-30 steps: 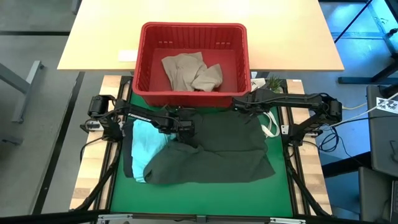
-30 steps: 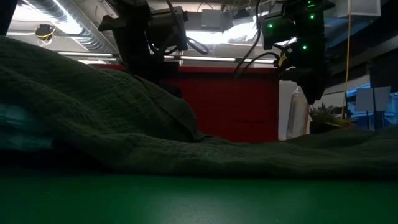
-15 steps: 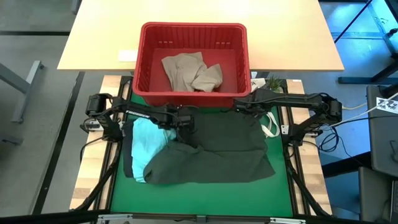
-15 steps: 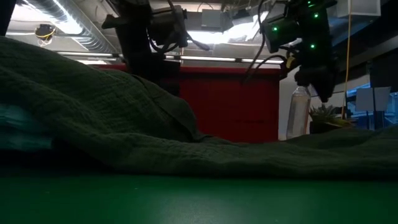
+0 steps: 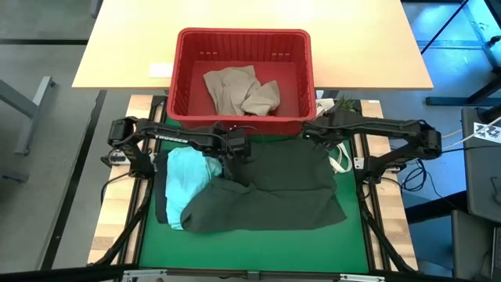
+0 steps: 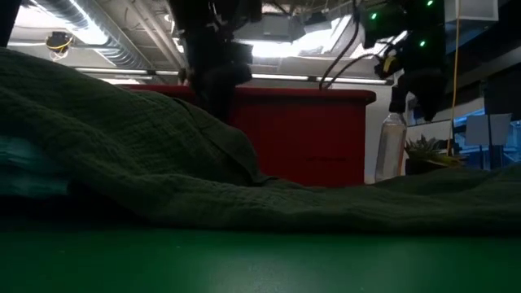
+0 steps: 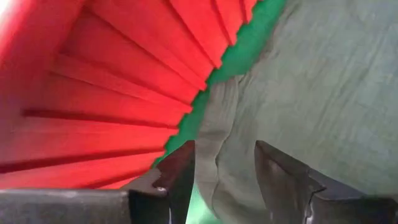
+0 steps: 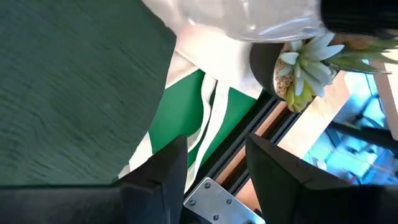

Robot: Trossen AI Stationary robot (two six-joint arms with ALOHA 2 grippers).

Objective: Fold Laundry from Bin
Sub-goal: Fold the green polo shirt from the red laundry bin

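High view: both arms' fingers hang parted and empty by the red bin's near wall, left gripper and right gripper above the dark olive garment, rising away from it.

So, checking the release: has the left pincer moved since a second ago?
Yes. The left pincer has drawn back from the olive garment toward the red bin; it is open and empty.

left claw open, right claw seemingly open
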